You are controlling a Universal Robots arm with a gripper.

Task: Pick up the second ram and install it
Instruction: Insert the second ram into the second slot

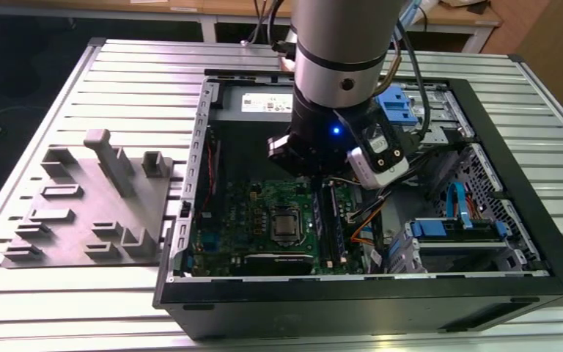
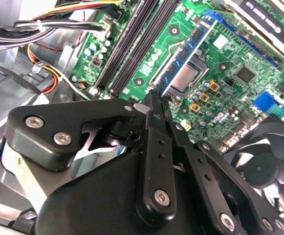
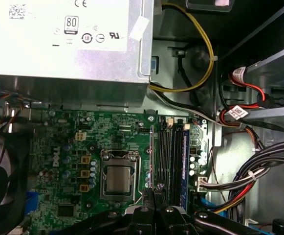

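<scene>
The second ram [image 2: 183,61] is a blue-green stick with black chips, standing on edge between the CPU socket [image 2: 186,82] and the black slot rails [image 2: 132,49]. In the first wrist view the second ram [image 3: 151,156] shows as a thin line that ends at my fingertips. My gripper [image 3: 155,189] is shut on the stick's near part, low over the motherboard [image 1: 252,220]; in the second wrist view the gripper [image 2: 157,100] shows the same grip. The stick does not sit in a rail. A blue strip [image 3: 185,166] stands along the rail farthest from the socket.
The open computer case [image 1: 360,301] lies on a slatted table. The power supply [image 3: 63,44] sits beyond the board. Cable bundles [image 3: 259,166] crowd the side past the rails. A fan [image 2: 264,156] lies near the socket. A grey fixture [image 1: 86,205] stands at the exterior view's left.
</scene>
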